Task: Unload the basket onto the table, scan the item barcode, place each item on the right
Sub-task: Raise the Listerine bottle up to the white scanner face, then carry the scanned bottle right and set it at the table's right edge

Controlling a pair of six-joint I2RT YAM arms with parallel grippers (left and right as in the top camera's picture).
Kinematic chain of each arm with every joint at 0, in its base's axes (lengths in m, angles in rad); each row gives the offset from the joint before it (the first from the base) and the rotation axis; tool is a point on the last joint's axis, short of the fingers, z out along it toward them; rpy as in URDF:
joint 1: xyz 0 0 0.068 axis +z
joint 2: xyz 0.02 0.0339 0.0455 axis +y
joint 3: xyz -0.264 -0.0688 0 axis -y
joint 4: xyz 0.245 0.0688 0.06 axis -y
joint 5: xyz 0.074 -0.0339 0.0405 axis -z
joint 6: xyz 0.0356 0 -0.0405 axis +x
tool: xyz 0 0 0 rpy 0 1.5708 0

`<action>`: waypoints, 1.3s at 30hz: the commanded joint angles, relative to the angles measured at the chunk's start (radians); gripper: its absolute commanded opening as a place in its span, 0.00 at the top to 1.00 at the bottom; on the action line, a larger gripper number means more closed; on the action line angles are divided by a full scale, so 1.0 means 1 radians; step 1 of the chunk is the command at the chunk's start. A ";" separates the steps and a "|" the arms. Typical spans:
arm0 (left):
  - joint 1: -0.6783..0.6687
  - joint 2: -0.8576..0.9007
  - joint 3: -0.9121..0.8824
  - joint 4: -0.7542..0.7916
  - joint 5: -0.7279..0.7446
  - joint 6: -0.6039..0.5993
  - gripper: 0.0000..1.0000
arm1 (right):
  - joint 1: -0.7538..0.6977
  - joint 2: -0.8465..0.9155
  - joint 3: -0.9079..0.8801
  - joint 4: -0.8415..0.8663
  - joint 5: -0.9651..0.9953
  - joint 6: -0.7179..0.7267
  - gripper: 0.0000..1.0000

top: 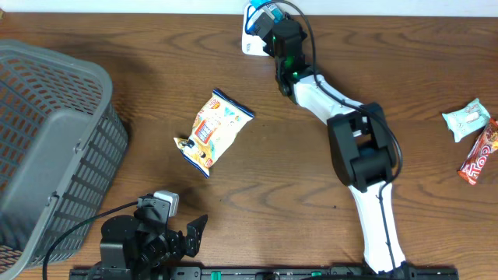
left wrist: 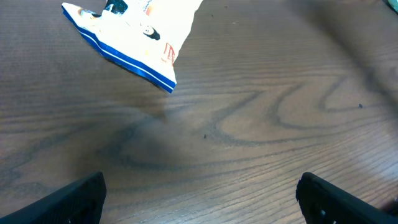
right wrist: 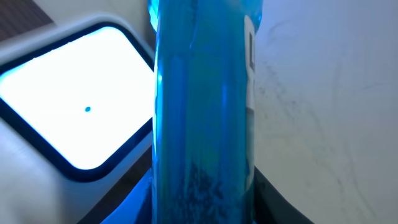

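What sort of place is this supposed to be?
Probably a mock shop checkout on a wooden table: a lit scanner, a blue packet held up to it, a grey shopping basket and a loose snack bag.

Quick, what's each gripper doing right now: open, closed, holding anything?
Left gripper: open, holding nothing.
Right gripper: closed on the blue item, beside the scanner.

Blue item (right wrist: 205,124), grey latticed basket (top: 78,155), brown wood-grain table (top: 272,179)

Four items (top: 214,128) (top: 467,118) (top: 478,152) (top: 270,13), one basket (top: 47,70), one scanner (top: 250,43)
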 commanded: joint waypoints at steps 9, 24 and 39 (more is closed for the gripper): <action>0.002 -0.003 0.009 -0.003 -0.005 0.010 0.02 | 0.051 0.038 0.107 0.084 0.166 -0.229 0.99; 0.002 -0.003 0.009 -0.003 -0.005 0.010 0.02 | -0.072 -0.024 0.154 -0.254 0.606 -0.135 0.99; 0.002 -0.003 0.009 -0.003 -0.005 0.010 0.02 | -0.440 -0.072 0.148 -1.038 0.497 0.477 0.99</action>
